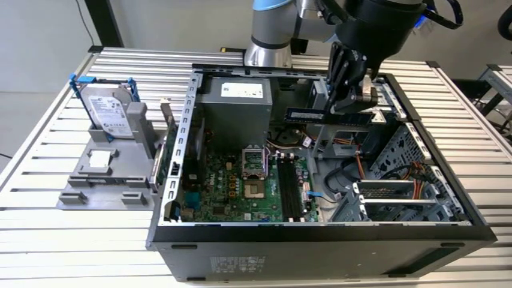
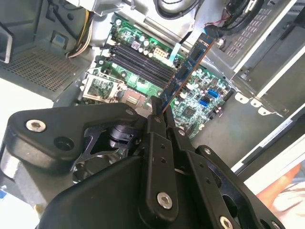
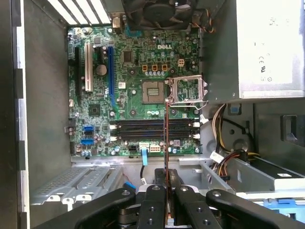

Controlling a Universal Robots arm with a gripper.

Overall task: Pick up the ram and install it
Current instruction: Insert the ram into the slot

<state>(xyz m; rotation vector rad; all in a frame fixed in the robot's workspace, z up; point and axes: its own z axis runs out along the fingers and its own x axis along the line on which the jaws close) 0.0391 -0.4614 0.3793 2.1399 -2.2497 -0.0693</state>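
My gripper (image 1: 353, 103) is shut on the ram (image 1: 318, 114), a long thin dark stick that I hold level above the open computer case, near its back right corner in the exterior view. In the second wrist view the ram (image 2: 187, 67) sticks out from between the black fingers (image 2: 156, 125) over the green motherboard (image 2: 200, 90). In the first wrist view the ram (image 3: 166, 138) shows edge-on, crossing above the dark memory slots (image 3: 143, 129), with the gripper (image 3: 166, 183) clamped about its middle. The memory slots (image 1: 289, 187) lie well below the stick.
A silver hard drive with blue rails (image 1: 108, 110) stands on a grey holder (image 1: 104, 180) at the exterior view's left. Inside the case are the power supply (image 1: 240, 103), the open processor socket (image 1: 253, 163), loose cables (image 1: 352, 171) and a metal drive cage (image 1: 400, 198).
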